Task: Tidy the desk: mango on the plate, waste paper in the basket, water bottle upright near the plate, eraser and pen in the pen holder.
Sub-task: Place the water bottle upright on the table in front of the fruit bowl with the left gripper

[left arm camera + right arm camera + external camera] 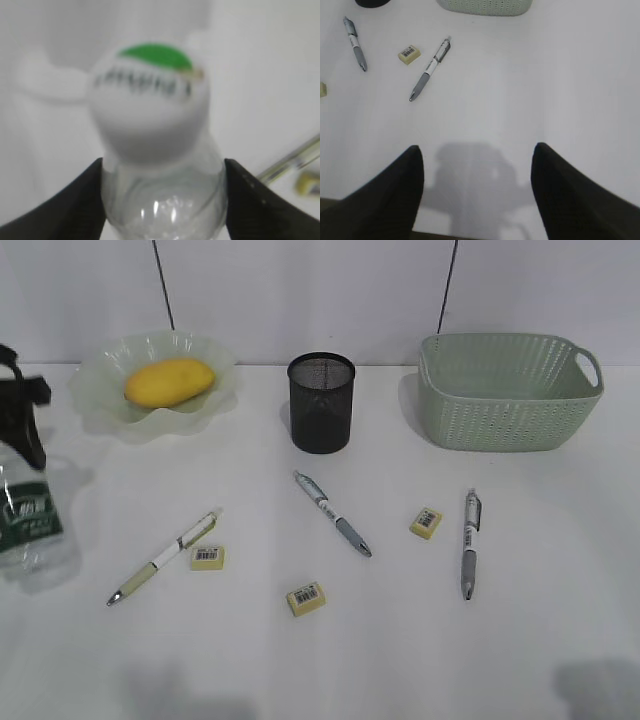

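Gripping the water bottle point(162, 200) by its clear shoulder just under the white cap, the left gripper point(164, 200) has a dark finger pressed to each side of the plastic; in the exterior view the bottle point(30, 525) stands upright at the far left edge of the desk point(400, 640), in front of and a little left of the plate point(150, 390), with the black gripper point(20, 400) over its top. Whether its base rests on the tabletop or hangs just above it cannot be told. The step in hand looks like setting the bottle upright near the plate, and it seems close to done. Next, as I judge it, the fingers must bring the bottle nearer the plate and stand it there, part without tipping it, then lift straight clear. Outward from there, the mango point(168, 381) already lies on the plate. Three pens and three erasers lie loose on the desk, among them the left pen point(165, 557) with an eraser point(208, 557) just beside it; all are yet to go into the pen holder point(321, 402). No waste paper shows on the desk, and the inside of the basket point(508, 390) is hidden. The right gripper point(477, 190) hovers spread and empty over bare table, near the right-hand pen point(430, 67).
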Controlling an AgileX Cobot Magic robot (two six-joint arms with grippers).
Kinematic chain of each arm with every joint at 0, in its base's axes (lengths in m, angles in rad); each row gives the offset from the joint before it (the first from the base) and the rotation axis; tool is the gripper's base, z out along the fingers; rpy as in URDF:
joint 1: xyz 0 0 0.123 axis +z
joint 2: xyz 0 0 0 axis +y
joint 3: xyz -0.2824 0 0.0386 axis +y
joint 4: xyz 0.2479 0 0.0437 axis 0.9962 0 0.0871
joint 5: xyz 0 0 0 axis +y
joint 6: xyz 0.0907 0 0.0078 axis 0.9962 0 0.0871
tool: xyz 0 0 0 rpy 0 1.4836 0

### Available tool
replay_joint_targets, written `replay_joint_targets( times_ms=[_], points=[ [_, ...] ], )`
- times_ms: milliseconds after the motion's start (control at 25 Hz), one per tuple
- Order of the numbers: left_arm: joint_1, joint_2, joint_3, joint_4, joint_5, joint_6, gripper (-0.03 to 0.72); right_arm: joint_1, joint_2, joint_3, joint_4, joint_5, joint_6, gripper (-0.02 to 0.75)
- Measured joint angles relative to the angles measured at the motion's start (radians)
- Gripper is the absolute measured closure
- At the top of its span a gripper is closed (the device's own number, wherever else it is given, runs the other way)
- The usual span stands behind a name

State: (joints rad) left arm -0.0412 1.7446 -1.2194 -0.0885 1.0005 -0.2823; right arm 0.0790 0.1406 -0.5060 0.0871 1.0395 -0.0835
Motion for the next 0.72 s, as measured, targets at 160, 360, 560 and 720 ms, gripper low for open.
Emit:
replay_joint_targets(
  times_ms=[160,360,560,720],
  points=[
    [0.0,-0.101,0.0,0.0,-0.108,0.007,0.193,0.0,0.0,0.0,0.0,0.0,0.0,0.208],
    [-0.001,-0.165,0.003,0.001,-0.198,0.042,0.193,0.0,0.0,0.0,0.0,0.0,0.0,0.208],
    [-0.06,-0.173,0.095,0.058,-0.397,0.063,0.193,0.0,0.0,0.0,-0.003,0.0,0.0,0.208],
    [-0.155,-0.179,0.223,0.096,-0.62,0.064,0.193,0.0,0.0,0.0,-0.004,0.0,0.0,0.208]
  ],
)
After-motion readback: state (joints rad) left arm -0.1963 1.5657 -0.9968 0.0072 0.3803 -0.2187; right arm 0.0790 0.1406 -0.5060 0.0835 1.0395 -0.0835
